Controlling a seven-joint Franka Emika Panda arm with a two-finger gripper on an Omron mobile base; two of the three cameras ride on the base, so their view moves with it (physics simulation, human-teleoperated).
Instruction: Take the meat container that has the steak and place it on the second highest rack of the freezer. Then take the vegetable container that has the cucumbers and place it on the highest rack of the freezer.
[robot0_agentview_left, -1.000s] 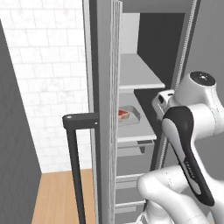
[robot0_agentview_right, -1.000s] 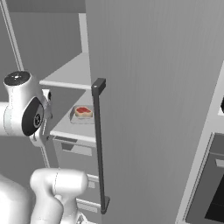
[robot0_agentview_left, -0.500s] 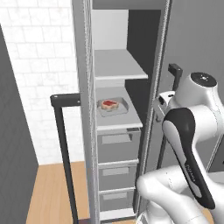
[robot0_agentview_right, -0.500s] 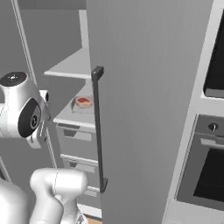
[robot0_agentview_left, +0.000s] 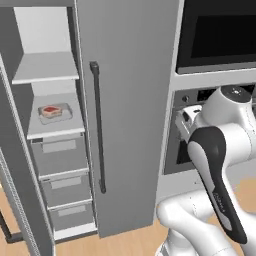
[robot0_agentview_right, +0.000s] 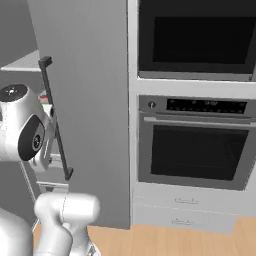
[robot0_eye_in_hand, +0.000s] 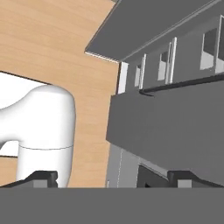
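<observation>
Claw (robot0_eye_in_hand: 113, 177) agape, meat container (robot0_agentview_left: 55, 112) lying crosswise

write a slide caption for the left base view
Steak container sits on a freezer shelf behind the open door, arm near the oven.

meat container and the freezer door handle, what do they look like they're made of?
Meat container: probably clear plastic or glass, pale and see-through, with the red steak showing inside; too small to tell which.
Door handle: probably dark metal or plastic with a matte finish; a slim, even dark-grey bar with no shine, on a flat light-grey freezer door.
</observation>
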